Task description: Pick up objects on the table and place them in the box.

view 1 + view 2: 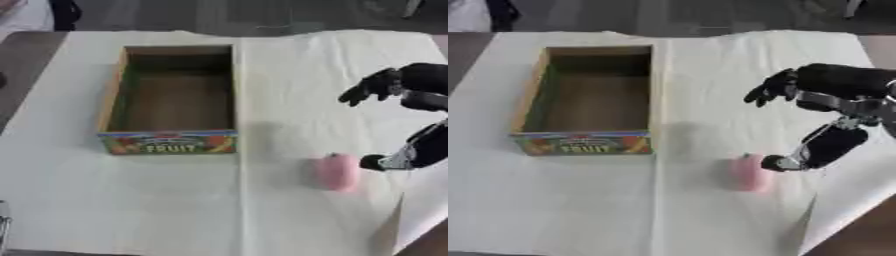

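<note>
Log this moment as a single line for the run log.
right hand: open, beside pink object, no grasp | box: empty | left hand: not in view | step: pick pending

One box: open-topped cardboard, "FRUIT" printed on the near wall, nothing visible inside. One pink object: rounded, lying on the cloth, outside the box. One white cloth covering the tabletop; the tabletop itself is one, dark brown, showing at the left edge and lower right corner. One robot hand in view, the right hand, black, entering from the right side. Total loose items on the cloth: one, the pink one.
</note>
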You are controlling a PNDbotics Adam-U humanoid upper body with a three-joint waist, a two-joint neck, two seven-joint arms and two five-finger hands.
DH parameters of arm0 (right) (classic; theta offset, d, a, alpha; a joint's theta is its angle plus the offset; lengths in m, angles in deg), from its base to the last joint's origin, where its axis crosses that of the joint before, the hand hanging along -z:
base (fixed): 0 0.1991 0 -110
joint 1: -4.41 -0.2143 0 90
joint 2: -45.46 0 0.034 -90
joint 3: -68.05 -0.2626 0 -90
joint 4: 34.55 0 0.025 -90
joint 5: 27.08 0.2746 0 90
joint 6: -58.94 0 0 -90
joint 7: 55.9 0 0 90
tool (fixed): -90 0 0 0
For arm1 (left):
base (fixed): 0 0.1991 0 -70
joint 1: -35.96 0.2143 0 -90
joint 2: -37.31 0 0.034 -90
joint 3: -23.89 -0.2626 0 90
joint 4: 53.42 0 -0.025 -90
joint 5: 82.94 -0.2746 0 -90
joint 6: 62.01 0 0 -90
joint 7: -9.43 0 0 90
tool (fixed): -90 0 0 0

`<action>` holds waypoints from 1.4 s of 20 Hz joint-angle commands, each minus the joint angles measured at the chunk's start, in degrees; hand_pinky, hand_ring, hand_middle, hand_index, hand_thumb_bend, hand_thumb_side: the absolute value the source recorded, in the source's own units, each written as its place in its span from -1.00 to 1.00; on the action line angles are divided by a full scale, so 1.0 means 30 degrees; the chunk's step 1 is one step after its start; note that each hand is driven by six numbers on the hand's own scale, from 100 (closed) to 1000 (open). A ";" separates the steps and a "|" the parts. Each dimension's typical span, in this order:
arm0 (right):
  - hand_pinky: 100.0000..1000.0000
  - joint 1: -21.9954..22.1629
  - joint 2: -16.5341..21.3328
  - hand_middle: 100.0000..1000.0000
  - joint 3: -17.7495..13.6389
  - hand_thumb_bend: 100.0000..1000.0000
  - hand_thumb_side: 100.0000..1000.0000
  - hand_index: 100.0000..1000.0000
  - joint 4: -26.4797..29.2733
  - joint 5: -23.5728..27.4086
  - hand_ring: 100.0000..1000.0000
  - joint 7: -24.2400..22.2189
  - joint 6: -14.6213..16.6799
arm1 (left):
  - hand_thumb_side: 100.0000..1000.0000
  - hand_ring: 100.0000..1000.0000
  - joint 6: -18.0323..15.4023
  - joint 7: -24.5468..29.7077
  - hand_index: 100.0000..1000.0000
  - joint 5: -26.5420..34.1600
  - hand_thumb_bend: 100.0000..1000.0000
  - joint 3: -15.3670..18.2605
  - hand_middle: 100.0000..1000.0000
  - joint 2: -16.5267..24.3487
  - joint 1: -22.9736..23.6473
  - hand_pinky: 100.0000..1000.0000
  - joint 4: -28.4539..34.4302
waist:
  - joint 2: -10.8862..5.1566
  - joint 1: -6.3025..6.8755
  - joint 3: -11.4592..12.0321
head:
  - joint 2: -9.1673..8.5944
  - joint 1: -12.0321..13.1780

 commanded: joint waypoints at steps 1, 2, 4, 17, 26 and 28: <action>0.35 -0.0442 0.0900 0.42 0.0535 -0.08 -0.28 0.84 0.0271 -0.0368 0.58 -0.0626 -0.0412 | 0.13 0.19 -0.0001 0.0100 0.60 0.0078 -1.00 -0.0075 0.13 0.0447 -0.0217 0.35 0.0366 | -0.0289 -0.0021 0.0036 | -0.0096 -0.0118; 0.35 -0.0536 0.0904 0.42 0.0732 -0.08 -0.28 0.84 0.0271 -0.0522 0.58 -0.0817 -0.0512 | 0.13 0.19 0.0001 0.0109 0.60 0.0079 -1.00 -0.0080 0.13 0.0447 -0.0216 0.35 0.0366 | -0.0287 -0.0025 0.0047 | -0.0088 -0.0134; 0.35 -0.0681 0.0889 0.43 0.1074 -0.08 -0.30 0.84 0.0271 -0.0811 0.59 -0.1225 -0.0646 | 0.13 0.19 0.0005 0.0120 0.60 0.0080 -1.00 -0.0087 0.13 0.0447 -0.0215 0.35 0.0366 | -0.0274 -0.0032 0.0078 | -0.0086 -0.0156; 0.30 -0.1234 0.0491 0.44 0.2401 -0.08 -0.34 0.85 0.0271 -0.2287 0.59 -0.2500 -0.2835 | 0.13 0.19 0.0031 0.0234 0.60 0.0104 -1.00 -0.0172 0.13 0.0401 -0.0261 0.35 0.0366 | -0.0152 -0.0081 0.0253 | -0.0119 -0.0333; 0.29 -0.1432 -0.0037 0.38 0.3292 -0.14 -0.43 0.81 0.0271 -0.4265 0.59 -0.2961 -0.4140 | 0.14 0.19 0.0013 0.0308 0.60 0.0113 -1.00 -0.0224 0.13 0.0373 -0.0335 0.35 0.0366 | -0.0066 -0.0084 0.0437 | -0.0190 -0.0461; 0.29 -0.1388 -0.0154 0.37 0.3466 -0.14 -0.44 0.80 0.0271 -0.4351 0.59 -0.3199 -0.4260 | 0.14 0.19 -0.0003 0.0314 0.60 0.0122 -1.00 -0.0223 0.13 0.0368 -0.0349 0.35 0.0366 | -0.0044 -0.0079 0.0498 | -0.0196 -0.0468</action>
